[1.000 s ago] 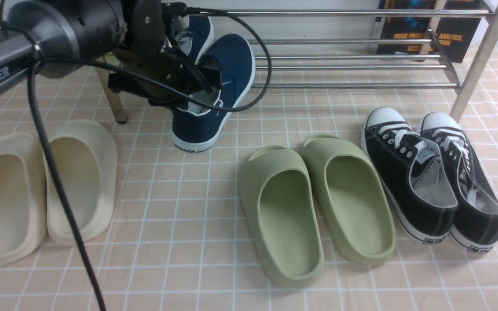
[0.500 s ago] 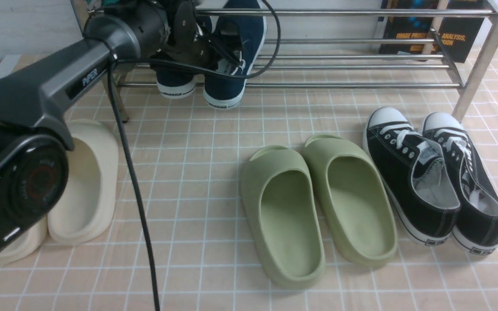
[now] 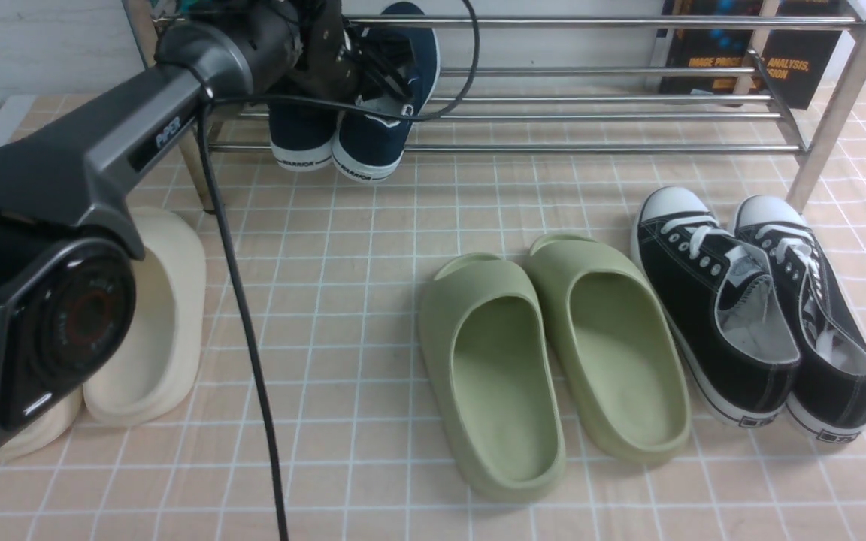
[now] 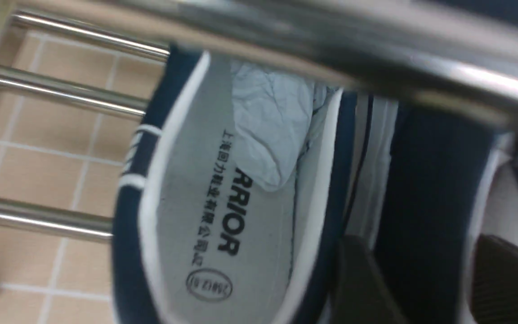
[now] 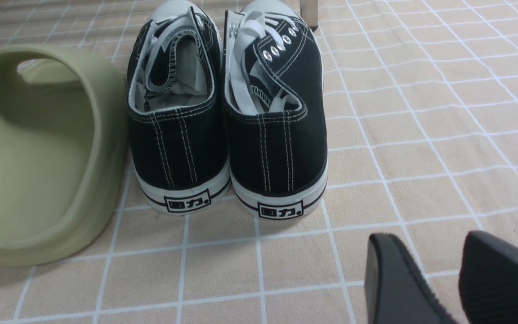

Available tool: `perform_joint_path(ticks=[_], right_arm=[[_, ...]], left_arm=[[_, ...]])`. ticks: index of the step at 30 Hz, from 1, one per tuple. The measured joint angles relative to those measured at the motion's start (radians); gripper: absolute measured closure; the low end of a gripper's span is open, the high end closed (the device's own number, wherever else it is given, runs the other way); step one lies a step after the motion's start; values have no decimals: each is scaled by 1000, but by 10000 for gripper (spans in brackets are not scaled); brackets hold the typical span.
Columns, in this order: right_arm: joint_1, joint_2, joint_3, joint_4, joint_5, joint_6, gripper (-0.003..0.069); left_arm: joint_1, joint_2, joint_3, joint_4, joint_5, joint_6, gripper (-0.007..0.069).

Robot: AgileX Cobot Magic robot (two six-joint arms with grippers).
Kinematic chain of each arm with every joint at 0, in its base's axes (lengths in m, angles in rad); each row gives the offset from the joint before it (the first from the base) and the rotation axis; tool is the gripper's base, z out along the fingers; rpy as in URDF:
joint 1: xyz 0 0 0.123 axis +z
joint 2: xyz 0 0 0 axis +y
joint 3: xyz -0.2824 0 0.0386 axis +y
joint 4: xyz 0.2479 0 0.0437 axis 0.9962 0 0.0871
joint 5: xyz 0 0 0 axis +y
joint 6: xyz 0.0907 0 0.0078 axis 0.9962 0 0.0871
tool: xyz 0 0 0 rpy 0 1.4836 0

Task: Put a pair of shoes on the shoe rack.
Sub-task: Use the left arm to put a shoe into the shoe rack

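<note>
My left jaws are standing wide apart, one finger either side of the inner wall of the right-hand shoe of the pair. Only the fingertips are showing in my left wrist view, so I cannot tell whether a pad is touching canvas. From the front, my own wrist and its cable are hiding those jaws and most of the shoes' openings. The pair is sitting at the left end of the shoe rack, side by side, heels hanging over its front bar and toes tilting up behind the top rail. A blurred rail is cutting across the wrist view and covering the toes. My left arm is covering much of the cream slides. My right jaws are standing apart over bare tiles, cut off by the frame's edge, in front and to the right of the black sneakers.
</note>
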Motion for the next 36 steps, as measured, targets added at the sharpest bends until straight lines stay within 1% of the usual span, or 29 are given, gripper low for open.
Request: perform_joint_path(ticks=[1, 3, 4, 6, 7, 8, 10, 11, 12, 13, 15, 17, 20, 21, 22, 23, 29, 36], right_arm=[[0, 0, 0, 0, 0, 0, 419], [0, 0, 0, 0, 0, 0, 419], [0, 0, 0, 0, 0, 0, 419], [0, 0, 0, 0, 0, 0, 419], [0, 0, 0, 0, 0, 0, 419], [0, 0, 0, 0, 0, 0, 419], [0, 0, 0, 0, 0, 0, 419], [0, 0, 0, 0, 0, 0, 419], [0, 0, 0, 0, 0, 0, 419], [0, 0, 0, 0, 0, 0, 419], [0, 0, 0, 0, 0, 0, 419], [0, 0, 0, 0, 0, 0, 419], [0, 0, 0, 0, 0, 0, 419], [0, 0, 0, 0, 0, 0, 419], [0, 0, 0, 0, 0, 0, 419], [0, 0, 0, 0, 0, 0, 419], [0, -1, 0, 0, 0, 0, 419], [0, -1, 0, 0, 0, 0, 419]], left_arm=[[0, -28, -6, 1, 34, 23, 221], [0, -57, -9, 3, 76, 61, 215], [0, -95, -13, 7, 114, 101, 214], [0, -151, -15, 9, 210, 183, 233], [0, -155, -17, 9, 210, 190, 236], [0, -173, -19, 8, 258, 228, 257], [0, -195, -23, -10, 386, 320, 327], [0, -196, -18, -28, 433, 354, 368], [0, -196, 6, -62, 467, 387, 431], [1, -196, 37, -92, 475, 408, 477], [1, -194, 99, -147, 442, 429, 545], [1, -186, 183, -193, 353, 436, 601], [0, -158, 259, -214, 183, 425, 622], [0, -127, 271, -213, 84, 397, 622], [0, -125, 271, -213, 76, 394, 622], [0, -102, 269, -213, 35, 377, 622], [0, -36, 190, -209, 51, 314, 622], [2, 7, 70, -255, 11, 299, 622]])
